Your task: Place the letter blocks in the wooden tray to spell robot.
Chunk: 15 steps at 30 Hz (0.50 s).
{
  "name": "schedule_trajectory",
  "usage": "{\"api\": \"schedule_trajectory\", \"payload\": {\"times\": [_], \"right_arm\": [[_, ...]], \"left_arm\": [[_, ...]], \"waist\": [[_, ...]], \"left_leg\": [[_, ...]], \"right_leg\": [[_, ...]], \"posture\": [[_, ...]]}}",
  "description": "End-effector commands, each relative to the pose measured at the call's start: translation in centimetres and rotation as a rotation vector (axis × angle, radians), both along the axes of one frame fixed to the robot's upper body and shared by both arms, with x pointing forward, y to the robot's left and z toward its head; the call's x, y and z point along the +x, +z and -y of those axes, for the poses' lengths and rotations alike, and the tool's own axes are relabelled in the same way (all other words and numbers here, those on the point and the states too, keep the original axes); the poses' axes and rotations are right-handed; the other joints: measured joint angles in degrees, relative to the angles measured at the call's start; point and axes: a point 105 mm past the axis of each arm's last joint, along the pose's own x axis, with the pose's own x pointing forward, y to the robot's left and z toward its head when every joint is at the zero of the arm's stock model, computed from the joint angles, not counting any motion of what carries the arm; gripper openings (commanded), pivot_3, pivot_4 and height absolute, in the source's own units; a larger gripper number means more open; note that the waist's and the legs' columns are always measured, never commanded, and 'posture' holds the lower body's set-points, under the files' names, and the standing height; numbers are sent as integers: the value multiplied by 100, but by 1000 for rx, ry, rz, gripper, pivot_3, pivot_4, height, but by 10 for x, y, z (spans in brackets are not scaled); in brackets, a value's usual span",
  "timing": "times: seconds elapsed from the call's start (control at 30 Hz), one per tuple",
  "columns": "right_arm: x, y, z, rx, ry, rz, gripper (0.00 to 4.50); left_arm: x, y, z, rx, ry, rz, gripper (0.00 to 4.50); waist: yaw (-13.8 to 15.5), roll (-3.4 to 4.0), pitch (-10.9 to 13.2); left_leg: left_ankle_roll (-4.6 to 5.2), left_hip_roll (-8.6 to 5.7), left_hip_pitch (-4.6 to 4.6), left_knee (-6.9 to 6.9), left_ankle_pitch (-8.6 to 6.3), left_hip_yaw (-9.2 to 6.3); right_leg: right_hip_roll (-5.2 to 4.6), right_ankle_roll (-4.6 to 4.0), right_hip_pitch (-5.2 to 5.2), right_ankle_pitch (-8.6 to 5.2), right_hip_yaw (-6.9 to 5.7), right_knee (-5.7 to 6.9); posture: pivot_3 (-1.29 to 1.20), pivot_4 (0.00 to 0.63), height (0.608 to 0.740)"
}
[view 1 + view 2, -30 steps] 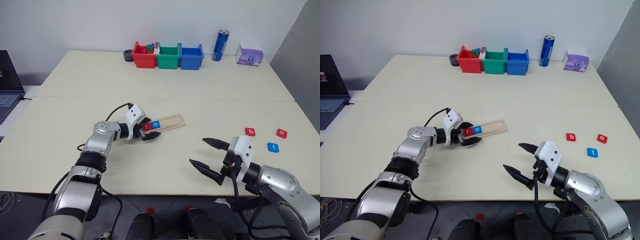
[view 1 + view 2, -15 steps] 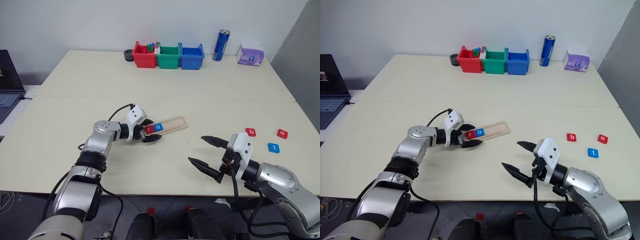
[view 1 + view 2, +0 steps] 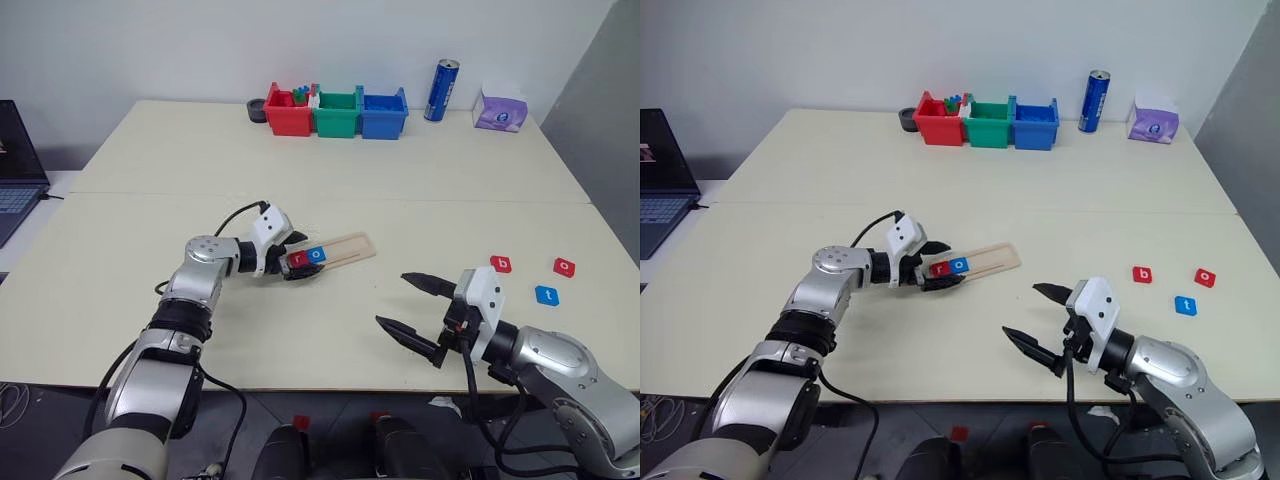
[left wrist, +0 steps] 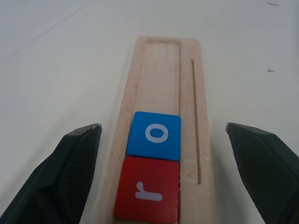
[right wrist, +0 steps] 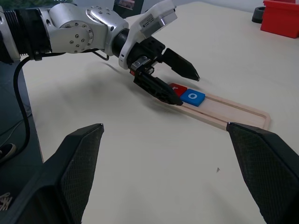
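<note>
Head camera: my left gripper [image 3: 297, 262] sits at the near-left end of the wooden tray [image 3: 347, 245], jaws spread wide to either side of that end, gripping nothing. The red r block [image 3: 298, 258] and blue o block [image 3: 315, 254] are already seated there, side by side. My right gripper [image 3: 408, 307] hovers over bare table, wide open and empty. The red b block [image 3: 501, 264], the blue t block [image 3: 546, 294] and the red o block [image 3: 565, 266] lie loose on the table to its far right, well apart from the tray.

Left wrist camera: r and o touch, square in the channel, between my fingers [image 4: 70, 163] with neither pad on the tray. The rest of the channel beyond o is bare.

Right wrist camera: I see the left gripper straddling the tray end, my own fingers [image 5: 74, 163] wide.

Next letter, I reckon, is b. I'd take the right gripper over it, come down squarely, pinch its edges, and keep the left bracing the tray.
</note>
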Motion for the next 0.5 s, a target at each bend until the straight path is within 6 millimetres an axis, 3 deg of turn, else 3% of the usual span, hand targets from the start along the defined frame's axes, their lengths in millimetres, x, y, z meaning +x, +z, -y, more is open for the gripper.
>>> {"api": "schedule_trajectory", "payload": {"times": [0.03, 0.5], "right_arm": [[-5, 11, -4, 18, 18, 41, 4476], [-7, 12, -6, 24, 9, 38, 4476]], "left_arm": [[5, 6, -1, 33, -9, 27, 4500], [7, -12, -2, 105, -26, -31, 4500]], "waist": [[0, 0, 0], [-1, -1, 0]], "left_leg": [[0, 0, 0, 0, 0, -1], [0, -2, -1, 0, 0, -1]], "right_leg": [[0, 0, 0, 0, 0, 0], [0, 0, 0, 0, -2, 0]], "posture": [[0, 150, 740], [0, 150, 740]]}}
